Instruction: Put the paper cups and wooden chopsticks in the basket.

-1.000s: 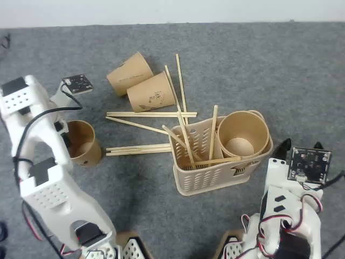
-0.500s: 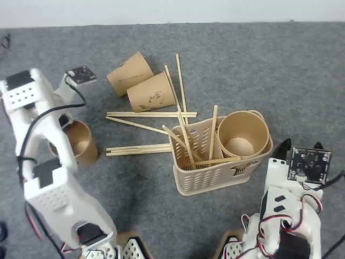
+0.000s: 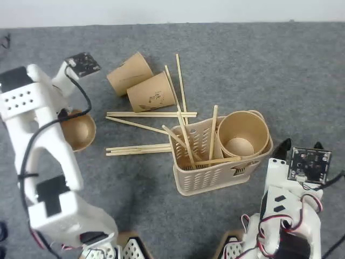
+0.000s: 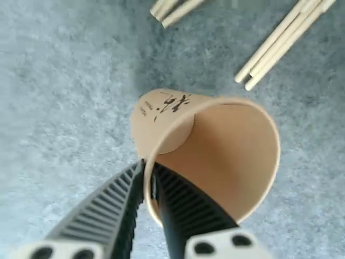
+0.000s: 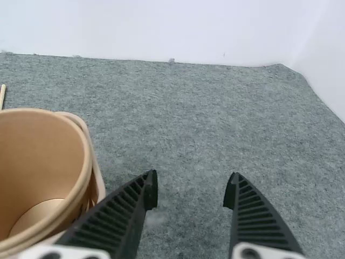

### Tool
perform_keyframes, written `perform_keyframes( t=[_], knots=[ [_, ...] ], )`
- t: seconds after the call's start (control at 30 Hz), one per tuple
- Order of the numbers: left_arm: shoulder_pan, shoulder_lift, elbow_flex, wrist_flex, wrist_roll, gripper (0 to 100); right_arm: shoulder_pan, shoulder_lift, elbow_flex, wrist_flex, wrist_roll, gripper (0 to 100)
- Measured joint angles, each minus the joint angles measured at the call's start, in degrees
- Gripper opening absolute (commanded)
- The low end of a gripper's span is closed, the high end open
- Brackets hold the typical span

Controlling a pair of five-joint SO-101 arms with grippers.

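Observation:
My left gripper point(image 4: 150, 181) is shut on the rim of a brown paper cup point(image 4: 215, 151), which hangs tilted above the grey mat; from above the cup point(image 3: 80, 129) is at the left, by the left arm. Two more paper cups point(image 3: 141, 82) lie on their sides at the back. A beige basket point(image 3: 207, 178) at centre right holds stacked cups point(image 3: 242, 134) and several wooden chopsticks point(image 3: 186, 141). Other chopsticks point(image 3: 151, 114) lie loose on the mat left of the basket. My right gripper point(image 5: 190, 190) stands open just right of the basket, with the cup point(image 5: 38, 162) beside it.
Grey carpet covers the table up to a white wall point(image 3: 172, 11) at the back. Open mat lies to the right point(image 3: 291, 81) and in front of the basket point(image 3: 140, 199).
The left arm has lifted the cup off the mat and tipped it, so its mouth now faces more to the side. The right arm has not moved.

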Motion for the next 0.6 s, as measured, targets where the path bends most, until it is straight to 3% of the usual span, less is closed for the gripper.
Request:
perform_keyframes(
  t=[0.23, 0.5, 0.6],
  knots=[
    [7.82, -14.68, -2.73, 0.26, 2.02, 1, 0.00, 0.00, 0.00, 0.00, 0.00, 20.8],
    [22.68, -34.02, -3.08, 0.53, 10.11, 1, 0.00, -0.09, 0.00, 2.46, 7.21, 20.8],
    [27.87, -41.67, -3.16, -0.79, 13.36, 1, 4.04, -0.53, 0.00, 2.73, 8.00, 20.8]
  ],
)
